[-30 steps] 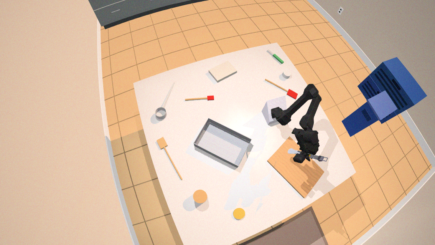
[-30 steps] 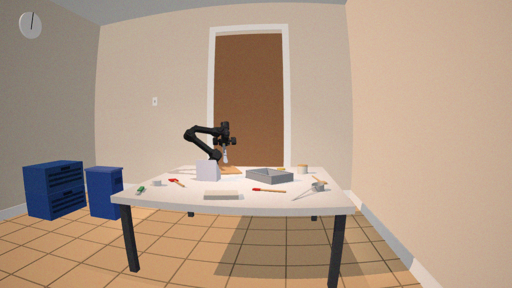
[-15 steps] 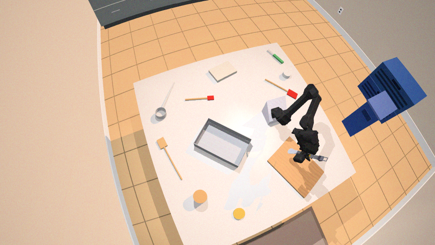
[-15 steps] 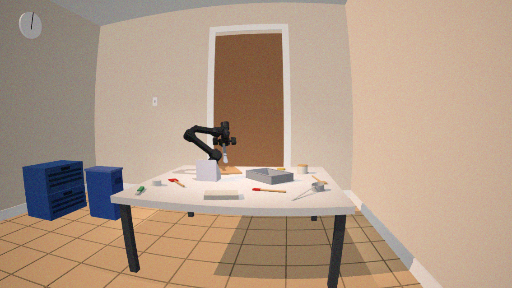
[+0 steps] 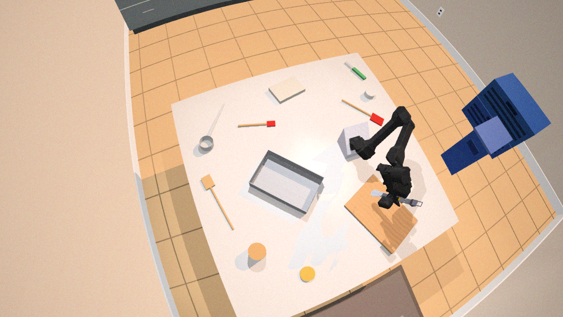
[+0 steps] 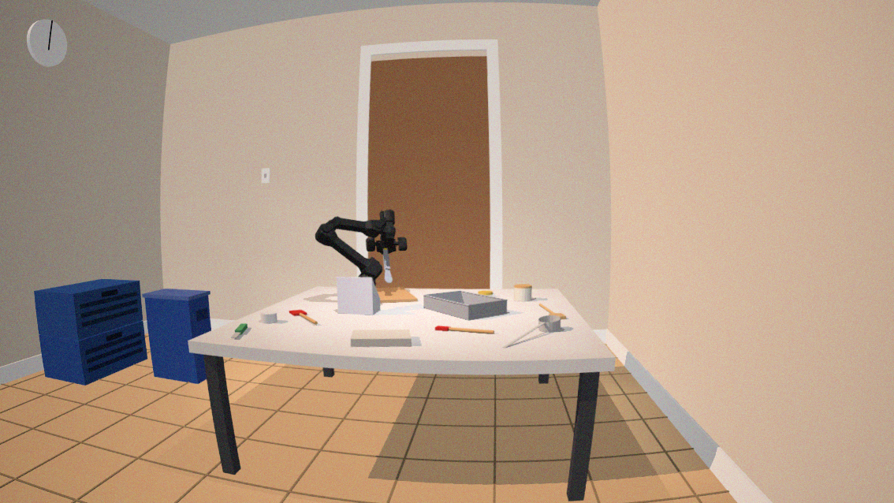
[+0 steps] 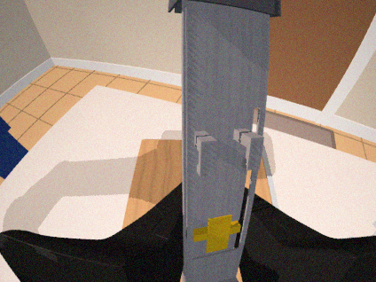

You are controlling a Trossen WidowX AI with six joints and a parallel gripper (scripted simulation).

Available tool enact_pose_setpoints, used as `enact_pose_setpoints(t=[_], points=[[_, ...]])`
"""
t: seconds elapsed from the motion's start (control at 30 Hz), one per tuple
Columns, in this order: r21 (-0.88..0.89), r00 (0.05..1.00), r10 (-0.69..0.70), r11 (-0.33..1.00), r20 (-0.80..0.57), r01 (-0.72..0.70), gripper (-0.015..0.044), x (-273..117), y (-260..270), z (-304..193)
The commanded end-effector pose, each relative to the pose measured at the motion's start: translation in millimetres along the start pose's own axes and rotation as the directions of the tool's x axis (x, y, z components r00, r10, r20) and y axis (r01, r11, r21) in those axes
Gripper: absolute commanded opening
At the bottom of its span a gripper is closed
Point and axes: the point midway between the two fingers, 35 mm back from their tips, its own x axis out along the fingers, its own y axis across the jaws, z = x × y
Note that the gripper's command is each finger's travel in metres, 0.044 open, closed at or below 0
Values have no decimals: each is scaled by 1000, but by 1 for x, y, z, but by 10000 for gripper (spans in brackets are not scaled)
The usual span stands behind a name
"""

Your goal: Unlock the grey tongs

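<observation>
My gripper (image 5: 394,198) (image 6: 386,250) (image 7: 209,186) is shut on the grey tongs (image 5: 413,202) (image 6: 387,266) (image 7: 222,89), one black finger on each side of them. The tongs are in the air above the wooden board (image 5: 364,204) (image 6: 403,295) (image 7: 155,173). In the exterior view their pale tips point steeply down and look close together. The hinge end, with a wire loop, sticks out on the other side of the fingers in the top view. The wrist view shows a yellow cross-shaped piece and two small lugs on the tongs. The lock's state cannot be told.
The grey roasting tin (image 5: 295,167) (image 6: 481,308) stands mid-table with nothing across it. A white block (image 5: 346,147) (image 6: 356,296) stands beside the arm. An orange-lidded jar (image 5: 256,251) (image 6: 522,292) and a yellow disc (image 5: 307,274) stand left of the board in the top view.
</observation>
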Motion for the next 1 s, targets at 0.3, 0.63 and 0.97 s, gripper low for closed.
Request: enact_pose_setpoints(t=[0.3, 0.63, 0.97], points=[[109, 999, -34, 993, -36, 38, -150, 11, -13, 13], [194, 992, -50, 978, -117, 72, -150, 22, -22, 17], [245, 972, -45, 964, -233, 103, -150, 32, -25, 15]])
